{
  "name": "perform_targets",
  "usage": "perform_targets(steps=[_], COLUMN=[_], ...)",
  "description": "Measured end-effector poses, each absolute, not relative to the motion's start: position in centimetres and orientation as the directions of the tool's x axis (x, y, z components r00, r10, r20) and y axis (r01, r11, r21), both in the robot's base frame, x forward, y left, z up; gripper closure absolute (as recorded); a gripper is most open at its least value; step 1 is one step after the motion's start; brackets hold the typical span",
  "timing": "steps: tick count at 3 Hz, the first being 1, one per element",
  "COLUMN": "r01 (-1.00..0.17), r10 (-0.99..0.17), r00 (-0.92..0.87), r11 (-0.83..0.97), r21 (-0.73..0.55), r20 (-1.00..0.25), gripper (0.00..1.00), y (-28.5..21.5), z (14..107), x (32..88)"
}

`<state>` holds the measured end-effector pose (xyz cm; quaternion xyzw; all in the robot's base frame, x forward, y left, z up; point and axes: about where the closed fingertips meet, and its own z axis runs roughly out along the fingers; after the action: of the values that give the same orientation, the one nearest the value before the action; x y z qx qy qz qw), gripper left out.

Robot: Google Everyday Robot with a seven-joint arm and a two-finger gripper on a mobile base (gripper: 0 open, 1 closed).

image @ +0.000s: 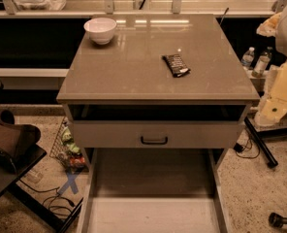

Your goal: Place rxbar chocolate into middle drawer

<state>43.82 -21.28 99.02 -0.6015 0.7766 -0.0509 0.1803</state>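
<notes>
The rxbar chocolate (176, 65) is a black wrapper with white print at its near end. It lies flat on the cabinet top (134, 67), right of centre. The middle drawer (153, 215) is pulled out at the bottom of the view, with a pale bare floor and thin side walls. Above it is a shut drawer front with a small black handle (154, 140). My gripper shows. It and pale arm segments (281, 89) stand at the right edge, beside the cabinet and apart from the bar.
A white bowl (100, 30) sits on the back left corner of the cabinet top. A dark chair (7, 144) stands at the left. Bottles (256, 62) stand on a ledge and cables lie on the floor at the right, clutter (68, 149) at the left.
</notes>
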Motion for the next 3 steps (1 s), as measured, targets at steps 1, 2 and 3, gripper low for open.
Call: perform_targets(steps=[1,2,3], r01=[-0.916,-0.885,-0.747], r10=[-0.953,-0.924,-0.761], r00=[-0.211,-0.266,-0.414], r11=[0.271,0.347,0.597], r21=[-0.296,-0.31,-0.291], r20=[-0.219,-0.274,-0.499], gripper=[0.0,0.0,0.0], y=[-21.3,-21.2,-20.6], z=[99.0,99.7,100.8], x=[43.8,46.1,55.2])
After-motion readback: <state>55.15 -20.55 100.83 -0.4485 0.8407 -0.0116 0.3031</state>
